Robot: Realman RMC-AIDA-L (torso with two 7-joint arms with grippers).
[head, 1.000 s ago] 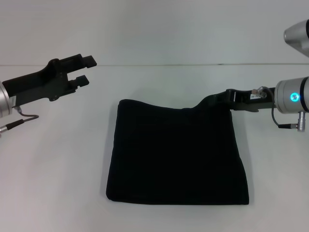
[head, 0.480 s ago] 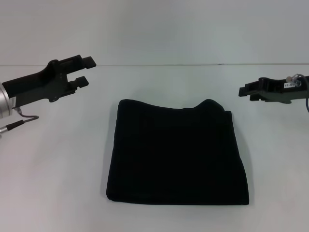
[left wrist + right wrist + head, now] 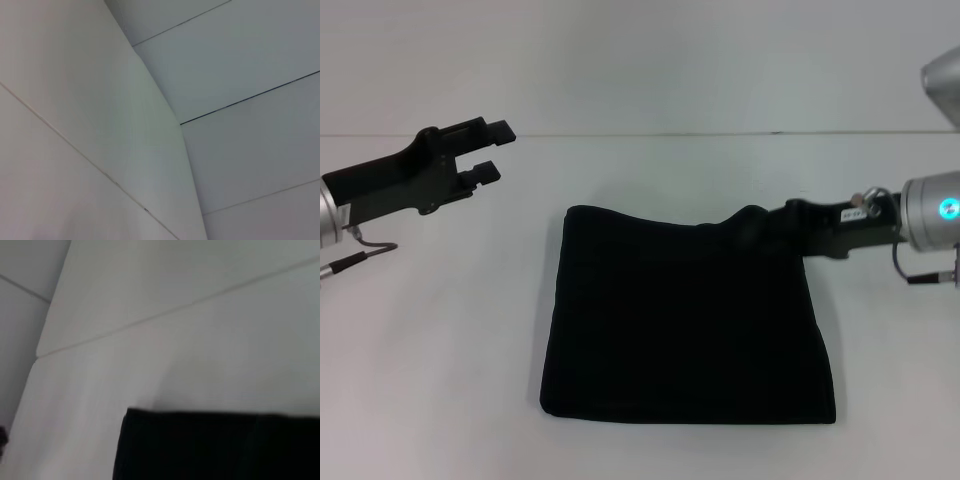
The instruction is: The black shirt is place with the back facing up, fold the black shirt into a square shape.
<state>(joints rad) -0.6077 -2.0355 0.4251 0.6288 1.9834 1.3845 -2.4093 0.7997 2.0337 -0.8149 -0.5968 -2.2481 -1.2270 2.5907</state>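
Shirt folded square, flat on table. Right gripper at shirt's far right corner, touching it; opening impossible to tell. Left gripper apart, beyond shirt's far left corner, fingers parted, empty.

Bright even light, faint shadows (right wrist view blurred)

Small white label on the right end effector, print too small to read, perhaps a part number, no other text
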